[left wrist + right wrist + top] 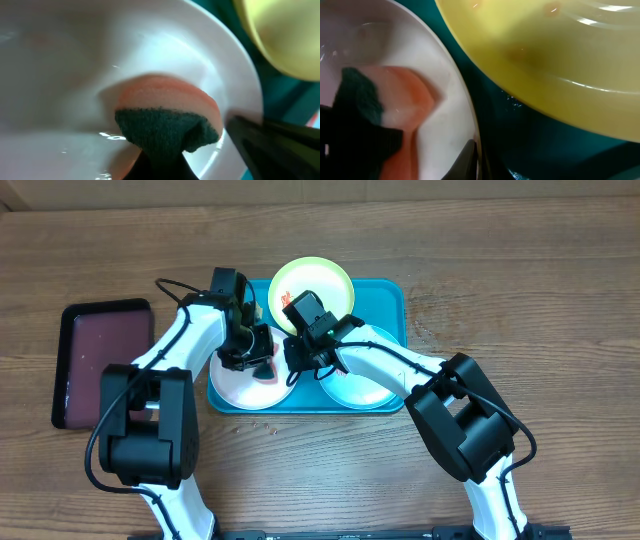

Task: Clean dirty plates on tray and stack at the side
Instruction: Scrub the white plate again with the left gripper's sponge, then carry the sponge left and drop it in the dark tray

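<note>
**Two Arms Meet Over a White Plate on the Turquoise Tray**

The left gripper [258,363] is clamped on a sponge [170,100]. The sponge's pink body presses against the inside of the white plate [235,388] and its dark green scouring layer faces the fingers. The plate lies at 7 o'clock on the turquoise tray [390,300].

The right gripper [298,358] reaches in from 3 o'clock. Its fingers are drawn narrow, and the right wrist view shows them pinched at the white plate's rim.

The yellow-green plate [320,280] sits at 12 o'clock on the tray and overhangs its far rim. A red smear [287,298] marks the plate at its 8 o'clock edge. In the wrist views only a thin strip of tray floor separates this plate from the white one.

The mint-blue plate [360,388] rests at 5 o'clock on the tray, partly under the right arm.

A maroon tray [100,360] lies well apart at 9 o'clock on the wooden table [520,280]. Bare wood spreads widely at 3 o'clock and along the far edge. A few small specks [265,425] dot the table just off the turquoise tray's near rim.
</note>
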You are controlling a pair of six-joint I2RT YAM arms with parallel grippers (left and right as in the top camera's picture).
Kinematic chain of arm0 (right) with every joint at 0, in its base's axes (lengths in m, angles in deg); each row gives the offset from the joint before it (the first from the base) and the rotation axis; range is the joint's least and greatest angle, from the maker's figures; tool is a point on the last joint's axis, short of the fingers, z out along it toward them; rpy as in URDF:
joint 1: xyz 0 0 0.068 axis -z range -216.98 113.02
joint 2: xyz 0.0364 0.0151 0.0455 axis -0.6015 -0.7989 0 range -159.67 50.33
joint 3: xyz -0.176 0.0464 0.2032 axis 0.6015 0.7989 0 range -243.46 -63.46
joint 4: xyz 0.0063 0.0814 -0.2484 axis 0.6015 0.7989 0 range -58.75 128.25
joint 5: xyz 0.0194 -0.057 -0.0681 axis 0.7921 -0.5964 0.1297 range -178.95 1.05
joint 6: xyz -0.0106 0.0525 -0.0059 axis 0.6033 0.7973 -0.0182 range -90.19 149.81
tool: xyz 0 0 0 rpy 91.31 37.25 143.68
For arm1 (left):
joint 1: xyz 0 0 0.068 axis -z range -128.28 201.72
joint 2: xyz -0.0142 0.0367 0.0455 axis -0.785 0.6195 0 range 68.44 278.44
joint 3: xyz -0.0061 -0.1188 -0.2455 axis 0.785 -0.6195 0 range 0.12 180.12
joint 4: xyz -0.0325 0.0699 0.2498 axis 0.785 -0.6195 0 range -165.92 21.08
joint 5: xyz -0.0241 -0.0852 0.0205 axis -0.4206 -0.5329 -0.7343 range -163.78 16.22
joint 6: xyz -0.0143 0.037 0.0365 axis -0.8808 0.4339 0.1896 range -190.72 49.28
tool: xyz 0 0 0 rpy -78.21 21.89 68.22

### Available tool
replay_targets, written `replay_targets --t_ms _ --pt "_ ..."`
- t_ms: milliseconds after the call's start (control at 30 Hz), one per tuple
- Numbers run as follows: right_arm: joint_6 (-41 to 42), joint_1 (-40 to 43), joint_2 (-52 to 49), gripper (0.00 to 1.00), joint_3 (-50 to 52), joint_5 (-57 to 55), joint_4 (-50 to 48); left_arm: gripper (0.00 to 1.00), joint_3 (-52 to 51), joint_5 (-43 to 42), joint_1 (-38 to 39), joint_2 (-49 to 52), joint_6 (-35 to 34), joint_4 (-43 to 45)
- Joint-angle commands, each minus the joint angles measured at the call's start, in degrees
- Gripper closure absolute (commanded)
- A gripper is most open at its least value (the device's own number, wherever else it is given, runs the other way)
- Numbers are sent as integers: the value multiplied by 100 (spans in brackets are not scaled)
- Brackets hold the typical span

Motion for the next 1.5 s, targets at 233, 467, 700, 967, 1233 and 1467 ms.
replay_targets --t_ms 233,467,700,967,1233,1467 --pt "-20 2 -258 95 33 -46 66 96 -492 1888 37 81 92 -363" --pt "-20 2 -258 95 33 -44 63 96 -339 3543 37 79 -463 -820" --pt "-20 2 -258 95 33 -46 76 96 492 3901 37 28 -938 -1427" --pt "-22 2 -258 95 33 -46 83 96 1364 3882 -72 26 -951 -1589" --pt "-42 2 -258 95 33 -50 92 96 2173 3097 -1207 26 -949 -1801" --pt "-39 2 -258 95 33 -48 31 96 2090 2074 -2778 50 -946 -1768"
